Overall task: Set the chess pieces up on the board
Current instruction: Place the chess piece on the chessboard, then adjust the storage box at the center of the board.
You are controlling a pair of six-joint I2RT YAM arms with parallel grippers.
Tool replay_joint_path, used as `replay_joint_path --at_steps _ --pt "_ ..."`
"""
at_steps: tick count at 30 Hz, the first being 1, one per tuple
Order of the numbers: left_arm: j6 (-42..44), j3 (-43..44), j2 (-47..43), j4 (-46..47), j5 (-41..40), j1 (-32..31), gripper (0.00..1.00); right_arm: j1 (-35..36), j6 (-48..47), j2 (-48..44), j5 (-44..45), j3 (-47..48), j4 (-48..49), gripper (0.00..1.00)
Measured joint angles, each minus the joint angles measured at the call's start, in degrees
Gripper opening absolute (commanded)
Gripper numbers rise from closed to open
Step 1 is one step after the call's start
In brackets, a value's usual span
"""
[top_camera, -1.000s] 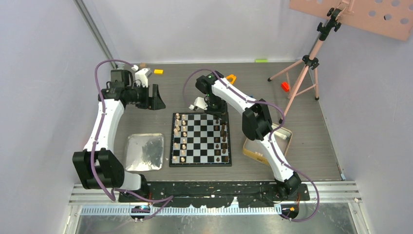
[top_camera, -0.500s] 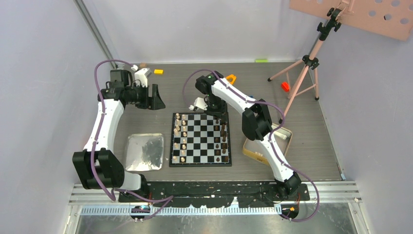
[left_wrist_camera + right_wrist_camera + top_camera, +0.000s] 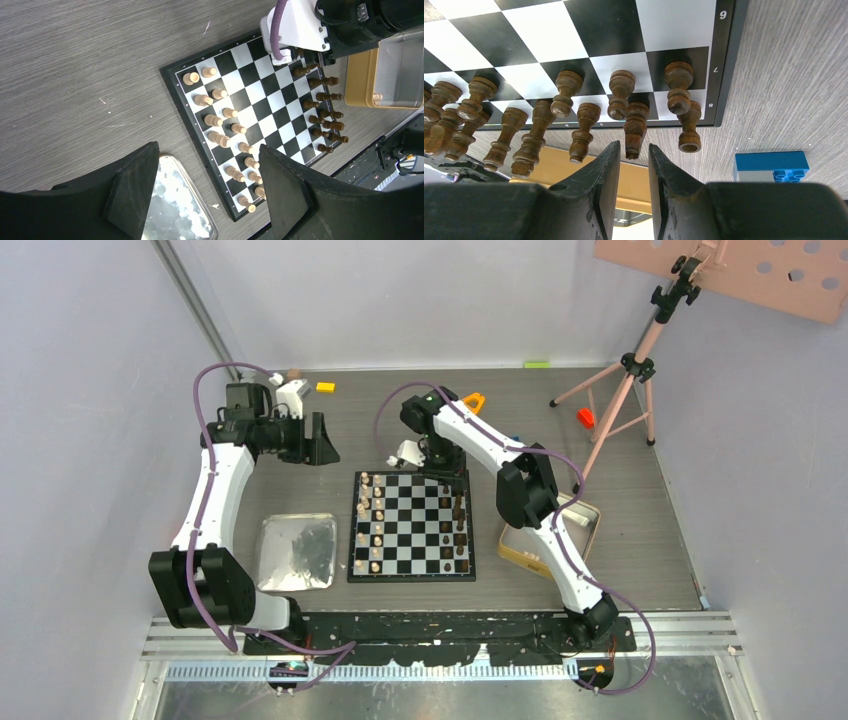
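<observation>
Beneath the right gripper [image 3: 440, 464], seen from overhead, lies the far edge of the board [image 3: 412, 577], with light pieces [image 3: 376, 539] ranked down one side and dark pieces [image 3: 460, 523] down the other. From the left wrist, the left gripper [image 3: 207, 150] hangs wide and empty, the board beyond its jaws. At the right wrist, narrowly parted jaws flank one dark piece [image 3: 636, 127] without visibly pinching it. Setup looks nearly finished, with this release and perhaps some straightening left.
</observation>
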Motion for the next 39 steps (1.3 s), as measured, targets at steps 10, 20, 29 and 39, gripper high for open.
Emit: replay_joint_path --at_steps 10,20,29,39 --pt "0.02 0.0 -0.28 0.0 0.15 0.0 0.78 -0.87 1.55 -4.55 -2.45 -0.98 0.31 0.43" --pt "1.77 2.8 -0.42 -1.95 0.13 0.09 0.82 -8.41 3.26 -27.89 -8.41 -21.46 1.18 0.52" --pt "1.77 2.91 -1.07 -2.03 0.46 0.24 0.83 -30.32 3.85 -39.69 -10.29 -46.49 14.08 0.55" --pt "1.75 2.91 -1.07 -2.01 0.57 0.24 0.83 -34.84 3.08 -39.15 -9.57 -54.14 26.73 0.55"
